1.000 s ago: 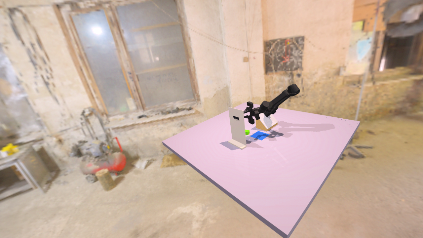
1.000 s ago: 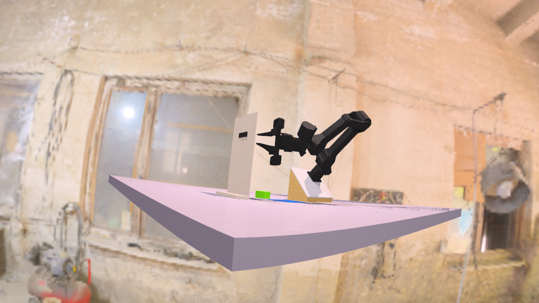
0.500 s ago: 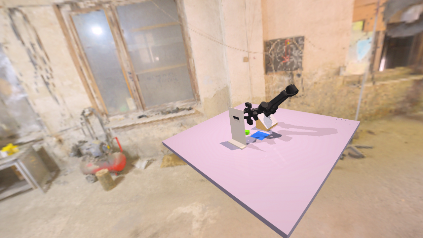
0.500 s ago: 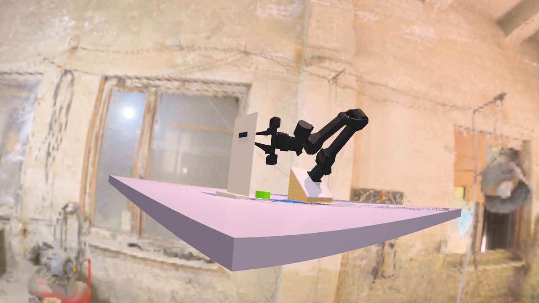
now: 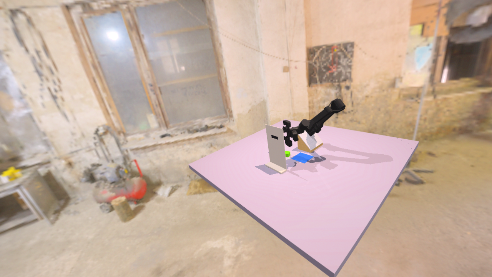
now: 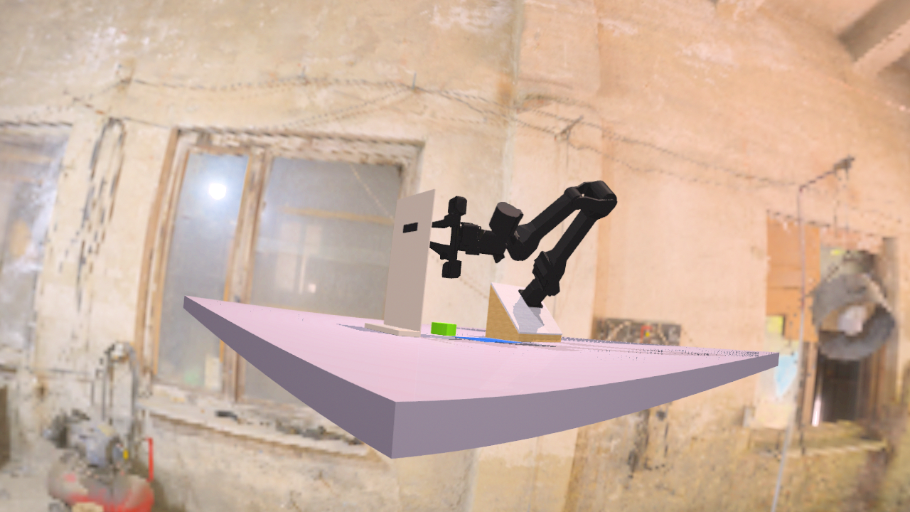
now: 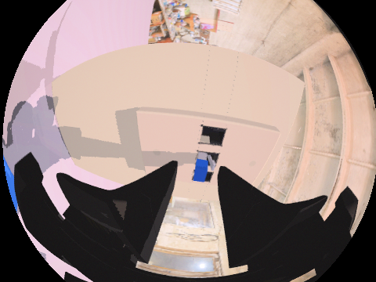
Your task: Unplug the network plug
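The blue plug (image 7: 200, 171) sits in the socket of the upright beige panel (image 5: 275, 148) (image 6: 407, 274) (image 7: 157, 94). A small grey tab shows at its side in the wrist view. The plug is hidden in the top and exterior views. My gripper (image 5: 284, 133) (image 6: 435, 234) (image 7: 197, 168) is part open and empty. It points level at the panel, with its fingertips close to the panel face on either side of the plug. I cannot tell whether they touch it. The blue marked square (image 5: 301, 157) (image 7: 9, 185) lies on the table below the arm.
A small green block (image 5: 287, 153) (image 6: 443, 328) lies beside the panel's foot. The arm stands on a tan wedge base (image 5: 311, 144) (image 6: 502, 315). A dark open slot (image 7: 212, 136) is in the panel just beside the plug. The pink table (image 5: 309, 206) ends near the panel.
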### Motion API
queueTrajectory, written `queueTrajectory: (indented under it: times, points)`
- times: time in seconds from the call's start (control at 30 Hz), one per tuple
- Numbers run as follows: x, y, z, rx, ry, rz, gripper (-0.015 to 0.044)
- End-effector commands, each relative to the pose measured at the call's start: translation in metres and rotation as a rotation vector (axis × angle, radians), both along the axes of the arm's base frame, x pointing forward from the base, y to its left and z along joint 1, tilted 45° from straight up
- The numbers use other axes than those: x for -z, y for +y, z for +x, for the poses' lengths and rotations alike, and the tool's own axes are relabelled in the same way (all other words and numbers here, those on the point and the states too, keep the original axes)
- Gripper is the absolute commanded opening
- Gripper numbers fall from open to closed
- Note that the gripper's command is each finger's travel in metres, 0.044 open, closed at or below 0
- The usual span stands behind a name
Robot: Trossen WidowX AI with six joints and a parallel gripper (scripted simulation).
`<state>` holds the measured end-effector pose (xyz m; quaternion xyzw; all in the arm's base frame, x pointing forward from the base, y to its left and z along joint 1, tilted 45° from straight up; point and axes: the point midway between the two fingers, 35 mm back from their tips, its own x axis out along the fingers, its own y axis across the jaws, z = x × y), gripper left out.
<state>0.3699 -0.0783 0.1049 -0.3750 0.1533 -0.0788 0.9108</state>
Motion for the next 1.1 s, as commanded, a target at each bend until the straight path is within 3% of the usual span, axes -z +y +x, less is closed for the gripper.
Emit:
queueTrajectory:
  times: [0.0, 0.77, 1.07]
  points:
    - [-0.0025, -0.0010, 0.0048, 0.005, -0.010, 0.001, 0.0156]
    - [-0.0025, -0.0010, 0.0048, 0.005, -0.010, 0.001, 0.0003]
    - [-0.0024, -0.0013, 0.0010, 0.005, -0.010, 0.001, 0.0000]
